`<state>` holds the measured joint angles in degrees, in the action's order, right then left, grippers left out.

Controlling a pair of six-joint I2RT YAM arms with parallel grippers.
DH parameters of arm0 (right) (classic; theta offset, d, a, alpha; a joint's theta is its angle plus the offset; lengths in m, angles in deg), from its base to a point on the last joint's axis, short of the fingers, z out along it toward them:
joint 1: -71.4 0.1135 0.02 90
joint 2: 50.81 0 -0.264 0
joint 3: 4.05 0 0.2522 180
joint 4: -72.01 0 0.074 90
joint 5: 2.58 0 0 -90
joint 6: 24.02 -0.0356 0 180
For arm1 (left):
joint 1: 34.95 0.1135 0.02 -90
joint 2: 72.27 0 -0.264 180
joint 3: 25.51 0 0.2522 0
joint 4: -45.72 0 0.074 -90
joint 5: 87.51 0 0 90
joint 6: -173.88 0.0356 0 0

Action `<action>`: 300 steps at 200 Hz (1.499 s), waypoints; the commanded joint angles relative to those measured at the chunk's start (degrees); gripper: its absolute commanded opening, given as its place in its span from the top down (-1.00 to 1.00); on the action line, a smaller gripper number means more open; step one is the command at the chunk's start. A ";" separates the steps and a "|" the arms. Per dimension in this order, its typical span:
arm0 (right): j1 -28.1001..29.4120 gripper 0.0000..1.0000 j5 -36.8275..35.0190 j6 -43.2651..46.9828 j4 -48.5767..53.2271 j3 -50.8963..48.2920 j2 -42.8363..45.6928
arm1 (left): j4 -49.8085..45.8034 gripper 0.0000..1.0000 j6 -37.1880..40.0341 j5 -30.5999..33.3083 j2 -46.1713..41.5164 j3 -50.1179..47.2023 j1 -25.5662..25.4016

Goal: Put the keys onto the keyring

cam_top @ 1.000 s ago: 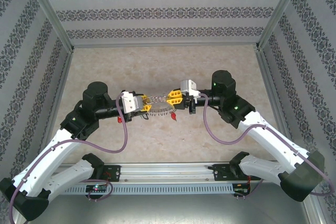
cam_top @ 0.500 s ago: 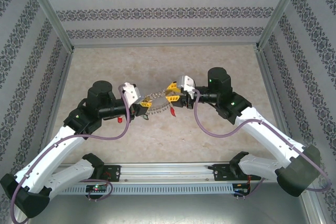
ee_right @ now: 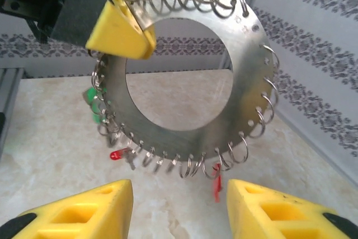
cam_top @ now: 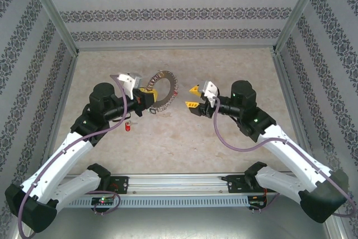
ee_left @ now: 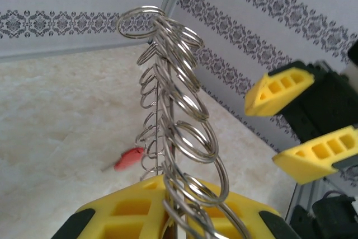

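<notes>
My left gripper (cam_top: 146,94) is shut on the keyring (cam_top: 166,74), a grey metal disc with a wide hole and wire loops round its rim, and holds it up off the table. The left wrist view has the keyring (ee_left: 179,99) edge-on, rising out of that gripper (ee_left: 173,205). My right gripper (cam_top: 193,97) stands open just right of the ring, apart from it. One red key (ee_right: 217,186) hangs from a loop at the bottom of the keyring (ee_right: 246,54), in front of my right gripper (ee_right: 179,205). The other red key (cam_top: 128,127) lies on the table beside the left arm.
Small green-headed keys (ee_right: 92,96) hang at the ring's left edge. The marble-look table (cam_top: 179,149) is walled by patterned panels on three sides. The base rail (cam_top: 179,186) runs along the near edge.
My right gripper has opened, let go of the keyring and drawn back to the right. My left gripper has turned the ring, carrying it back and left.
</notes>
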<state>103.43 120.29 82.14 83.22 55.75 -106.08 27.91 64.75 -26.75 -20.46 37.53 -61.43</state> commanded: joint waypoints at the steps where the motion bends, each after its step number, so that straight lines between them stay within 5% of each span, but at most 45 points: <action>1: 0.86 0.06 -3.97 -2.60 -6.17 -4.22 3.63 | 8.35 1.00 -5.76 0.73 -0.92 -0.65 0.63; 36: 6.85 0.19 -4.08 -1.45 -12.11 -8.87 5.61 | 12.27 1.00 -8.28 0.93 -0.82 -1.08 0.72; 91: 17.53 0.49 -17.43 2.57 -25.10 -12.02 0.08 | 15.88 1.00 -10.98 0.43 1.42 0.39 0.73; 128: 18.42 0.50 -24.72 4.26 -30.23 -12.11 -2.46 | 17.00 1.00 -11.89 -0.03 2.13 1.13 0.68; 300: 18.51 0.50 -25.64 5.58 -31.18 -9.06 -10.33 | 18.56 1.00 -13.12 -1.69 2.15 1.40 0.71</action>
<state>121.44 96.18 86.97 54.61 44.54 -115.54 41.15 52.51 -27.21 -17.57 36.50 -61.13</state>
